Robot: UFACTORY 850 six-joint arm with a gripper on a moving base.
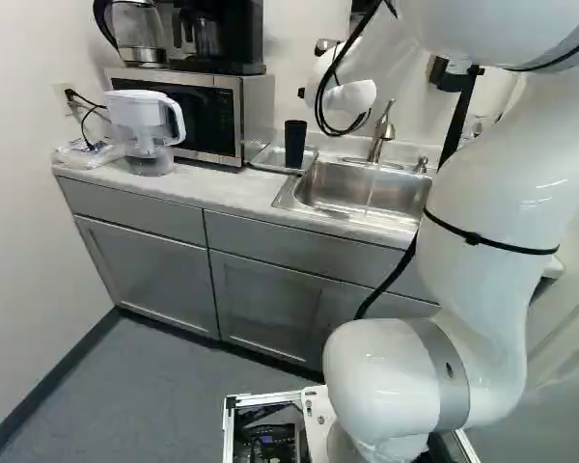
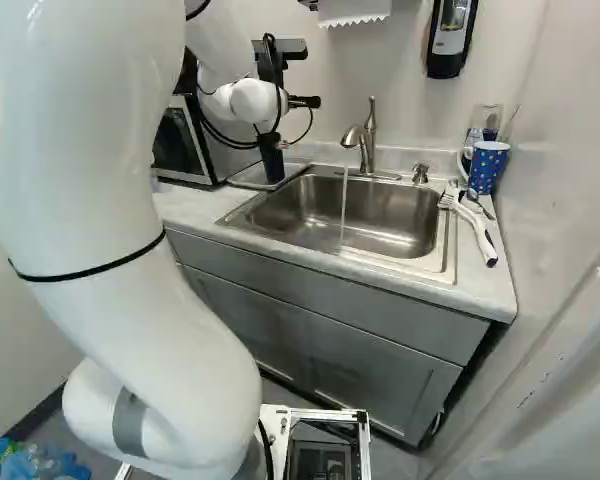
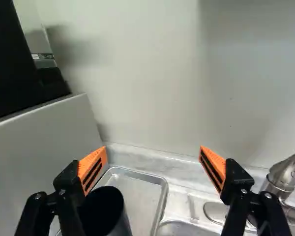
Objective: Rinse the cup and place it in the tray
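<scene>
Jaws on your white arm [image 2: 90, 205] stand wide apart, with nothing clamped; in the wrist view you have one of the orange pads [image 3: 93, 168] on each side of the gap. The nearer subject item, the black cup [image 1: 295, 144], stands upright to the left of the sink [image 2: 395, 212], mouth upward. You can see it within the outline of the metal tray [image 3: 146, 194], by its front edge; its base is partly hidden in the wrist view. One of your jaws overlaps the cup's rim in that view, and you cannot tell from it whether the two touch. The other is on the tap side, apart from the cup.

Behind the sink you will find the tap [image 2: 368, 140], with a thin stream of water [image 2: 343, 210] falling into the basin. The tray lies flat on the surface [image 1: 198, 190], directly left of the sink.

Farther left of the sink you have the microwave [image 1: 224, 108], carrying a coffee maker [image 1: 222, 34] and a kettle [image 1: 138, 27]. Beyond it, at the far left from the sink, is a clear pitcher [image 1: 140, 118] with a white handle. To the right of the sink you have a blue dotted mug [image 2: 488, 170] and a white brush [image 2: 477, 222]. Above the sink, on the wall, note the dispenser [image 2: 450, 35].
</scene>
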